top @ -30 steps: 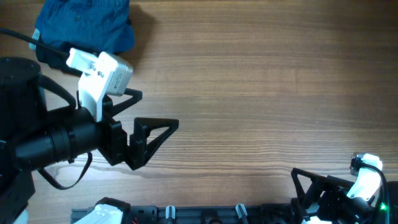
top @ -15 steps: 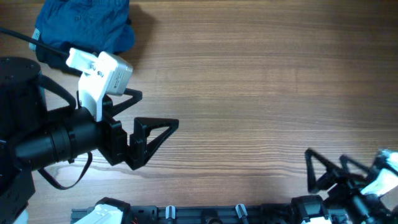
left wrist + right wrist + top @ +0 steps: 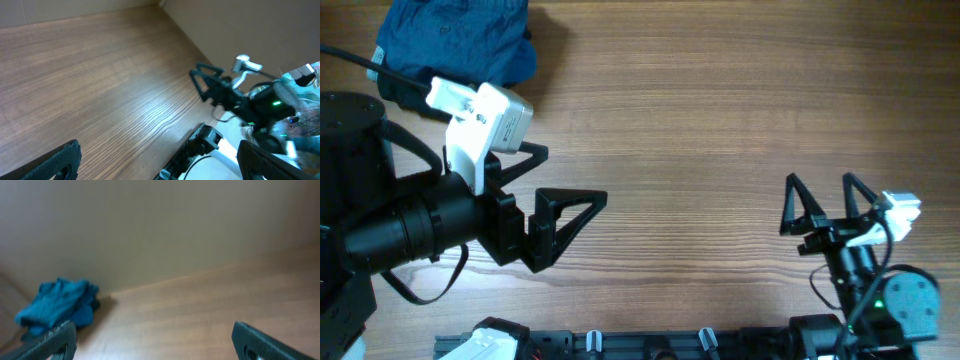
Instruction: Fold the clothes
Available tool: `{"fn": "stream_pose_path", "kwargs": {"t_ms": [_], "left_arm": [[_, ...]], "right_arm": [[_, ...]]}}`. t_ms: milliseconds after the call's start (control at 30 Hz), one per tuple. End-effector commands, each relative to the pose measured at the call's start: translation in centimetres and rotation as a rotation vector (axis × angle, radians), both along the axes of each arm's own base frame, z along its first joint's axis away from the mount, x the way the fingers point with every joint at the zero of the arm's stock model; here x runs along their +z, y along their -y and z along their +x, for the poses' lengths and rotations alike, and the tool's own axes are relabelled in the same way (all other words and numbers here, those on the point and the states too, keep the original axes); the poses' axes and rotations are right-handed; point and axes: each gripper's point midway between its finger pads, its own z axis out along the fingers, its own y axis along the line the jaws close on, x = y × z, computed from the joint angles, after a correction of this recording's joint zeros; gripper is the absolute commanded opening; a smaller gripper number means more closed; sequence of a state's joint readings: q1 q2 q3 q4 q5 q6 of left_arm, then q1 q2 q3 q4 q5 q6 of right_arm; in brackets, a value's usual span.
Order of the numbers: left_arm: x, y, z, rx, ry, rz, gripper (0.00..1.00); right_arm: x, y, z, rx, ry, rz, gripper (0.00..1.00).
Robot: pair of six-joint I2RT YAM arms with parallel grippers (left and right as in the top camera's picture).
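A crumpled blue garment (image 3: 455, 42) lies at the table's far left corner; it also shows small and far off in the right wrist view (image 3: 57, 305). My left gripper (image 3: 555, 200) is open and empty, held above the left part of the table, well short of the garment. My right gripper (image 3: 820, 205) is open and empty near the front right of the table. The left wrist view shows my right arm (image 3: 235, 97) across the bare wood.
The wooden table (image 3: 720, 130) stretches between the arms. A black rail with clips (image 3: 650, 342) runs along the front edge. A plain wall (image 3: 150, 225) stands behind the table.
My right arm has moved from the front right corner toward the back and turned, its open fingers now pointing across the table. The left arm and the garment have not moved.
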State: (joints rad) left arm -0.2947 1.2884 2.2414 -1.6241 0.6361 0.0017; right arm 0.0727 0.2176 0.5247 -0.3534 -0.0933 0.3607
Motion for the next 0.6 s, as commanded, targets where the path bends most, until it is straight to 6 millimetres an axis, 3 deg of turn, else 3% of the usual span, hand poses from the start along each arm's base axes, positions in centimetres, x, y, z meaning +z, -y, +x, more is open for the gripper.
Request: {"fn": "stream_pose_path", "kwargs": {"t_ms": [0,567], "left_arm": [[0.1,0.0,-0.1,0.001,0.003,-0.003,1.0],[0.1,0.0,-0.1,0.001,0.003,-0.003,1.0]], "right_arm": [[-2.5,-0.1,0.6,0.007,0.05,-0.014,1.0],[-8.3,0.4,2.1,-0.031,0.157,-0.01,1.0]]}}
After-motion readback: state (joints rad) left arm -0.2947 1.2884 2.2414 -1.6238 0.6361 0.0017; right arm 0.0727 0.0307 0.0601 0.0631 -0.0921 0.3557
